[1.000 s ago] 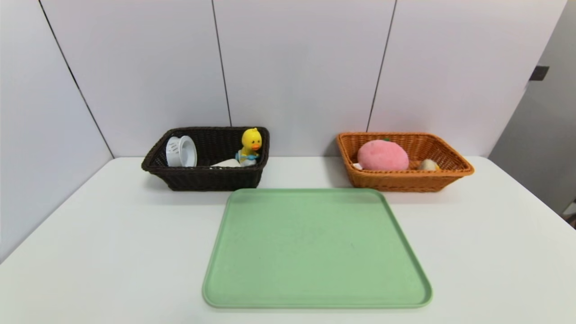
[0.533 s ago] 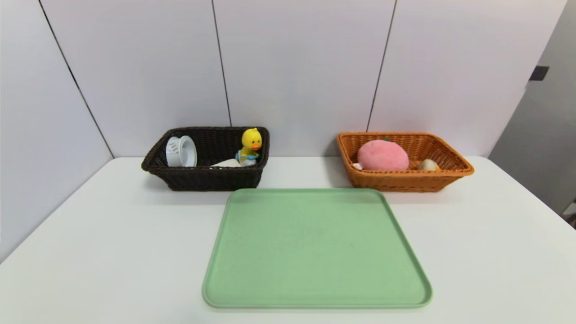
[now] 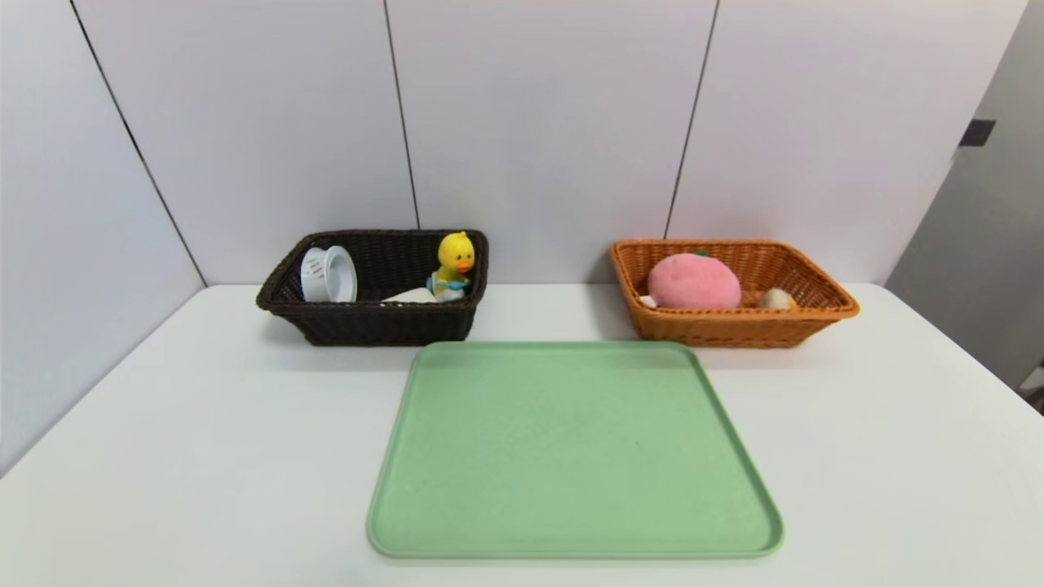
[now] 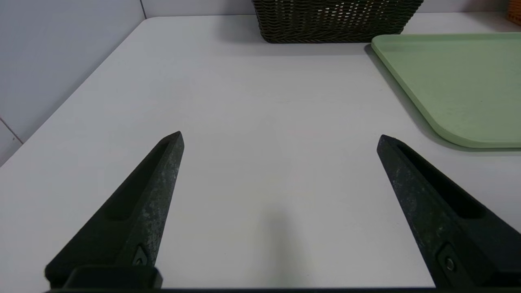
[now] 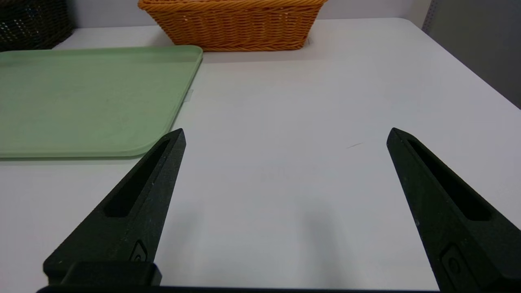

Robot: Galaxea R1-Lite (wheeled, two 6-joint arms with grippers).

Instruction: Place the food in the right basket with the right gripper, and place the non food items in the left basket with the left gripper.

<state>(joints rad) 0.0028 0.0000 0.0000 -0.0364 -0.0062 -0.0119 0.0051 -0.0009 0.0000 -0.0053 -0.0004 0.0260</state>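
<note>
The dark left basket (image 3: 371, 322) stands at the back left and holds a yellow duck toy (image 3: 453, 262), a white ribbed cup (image 3: 329, 275) and a white item (image 3: 412, 296). At the back right, the orange right basket (image 3: 718, 326) holds a pink plush peach (image 3: 693, 281) and a small beige food piece (image 3: 776, 298). Neither arm shows in the head view. My left gripper (image 4: 280, 136) hangs open over bare table, short of the dark basket (image 4: 333, 20). My right gripper (image 5: 285, 133) hangs open over bare table, short of the orange basket (image 5: 236, 24).
A green tray (image 3: 571, 448) with nothing on it lies in the middle of the white table (image 3: 163, 456), in front of both baskets. Its edge shows in the left wrist view (image 4: 447, 81) and the right wrist view (image 5: 81, 97). A wall runs behind the baskets.
</note>
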